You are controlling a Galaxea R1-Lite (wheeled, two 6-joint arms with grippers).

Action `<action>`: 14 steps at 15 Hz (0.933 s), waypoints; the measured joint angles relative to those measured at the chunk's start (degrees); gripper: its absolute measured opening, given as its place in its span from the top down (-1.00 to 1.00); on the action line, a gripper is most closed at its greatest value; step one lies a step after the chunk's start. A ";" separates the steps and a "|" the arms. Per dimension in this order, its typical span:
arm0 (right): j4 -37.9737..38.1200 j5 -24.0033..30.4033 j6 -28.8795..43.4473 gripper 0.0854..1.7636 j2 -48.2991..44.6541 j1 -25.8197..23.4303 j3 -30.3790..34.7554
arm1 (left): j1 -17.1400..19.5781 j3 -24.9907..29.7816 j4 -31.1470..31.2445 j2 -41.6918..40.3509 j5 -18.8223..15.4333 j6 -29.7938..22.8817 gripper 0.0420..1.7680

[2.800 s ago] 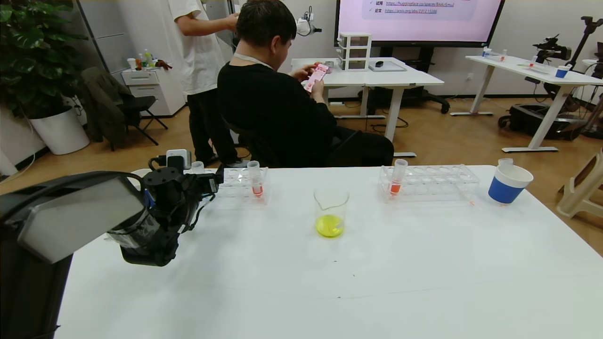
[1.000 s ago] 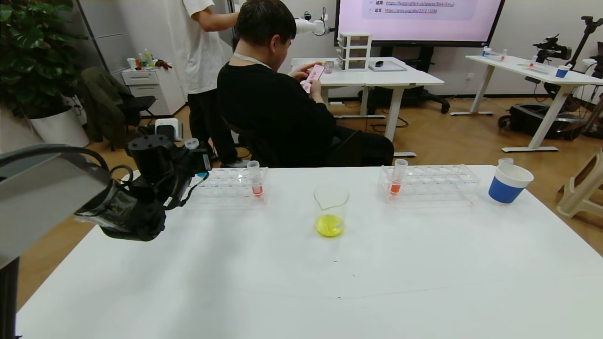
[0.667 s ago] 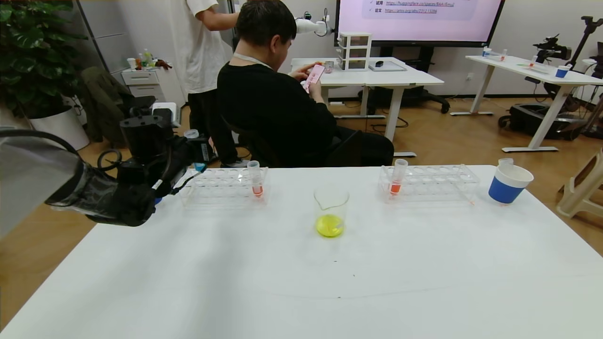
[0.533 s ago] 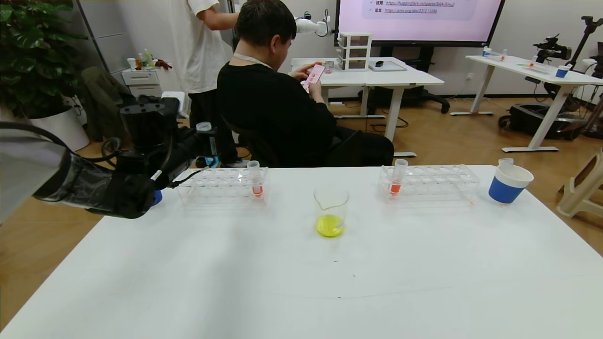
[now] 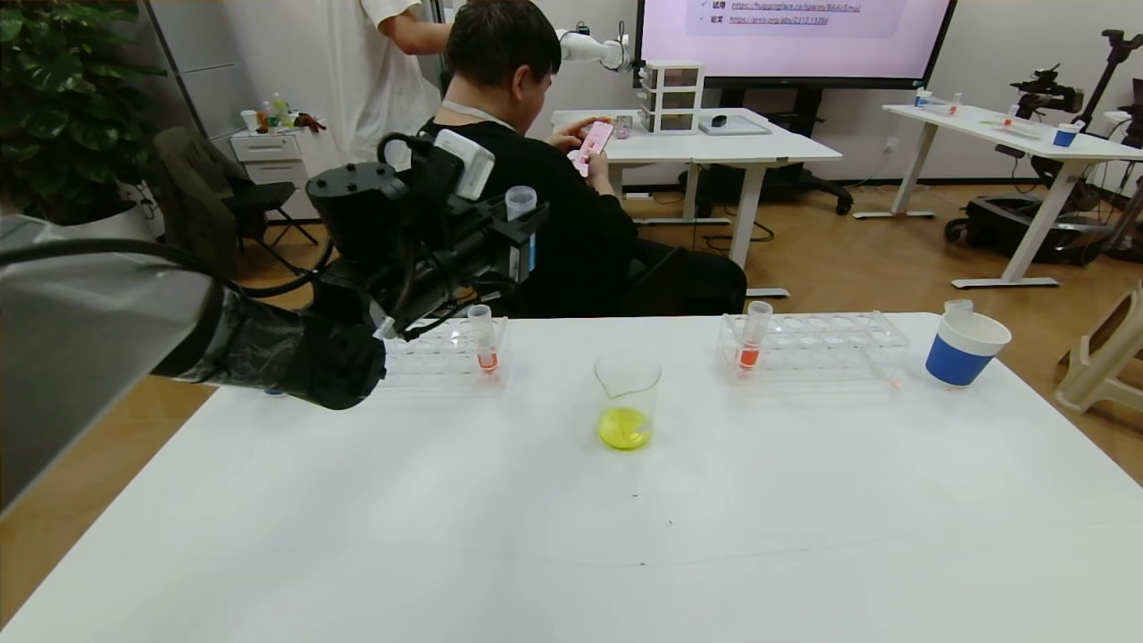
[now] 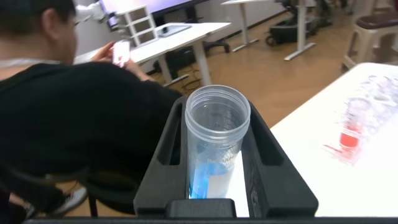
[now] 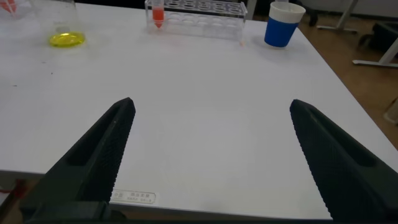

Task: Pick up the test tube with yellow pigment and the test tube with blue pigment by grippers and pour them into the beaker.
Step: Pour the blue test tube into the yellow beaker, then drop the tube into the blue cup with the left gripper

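White tabletop in a busy lab room: the test tube with blue pigment is held upright, well above the table's far left part, clamped between the fingers of the left gripper. The left wrist view shows the tube's open mouth and blue liquid low inside, with the left gripper's black fingers pressed on both sides. The beaker stands mid-table, to the right of and below the raised tube, with yellow liquid at its bottom. Behind it, two clear racks each hold a tube of reddish liquid: the left rack and the right rack. A blue-and-white paper cup stands at the far right. The right gripper hangs over the table's near edge, fingers spread wide and holding nothing.
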 joint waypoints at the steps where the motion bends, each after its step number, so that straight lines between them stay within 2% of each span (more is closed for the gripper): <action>1: -0.02 0.00 0.00 -0.97 0.00 0.02 0.00 | -0.84 0.04 -2.05 1.18 -1.68 2.73 0.47; 5: 0.00 0.00 0.00 -0.97 0.00 -0.02 0.00 | -4.11 0.24 -9.84 6.72 -6.70 13.13 0.47; 10: -0.02 0.02 0.00 -0.97 0.00 -0.02 0.00 | -4.85 -0.68 -10.84 11.02 -14.03 26.16 0.47; 14: 0.00 0.00 0.02 -0.97 0.00 0.02 0.00 | -5.46 -1.99 -10.78 12.20 -17.66 33.16 0.47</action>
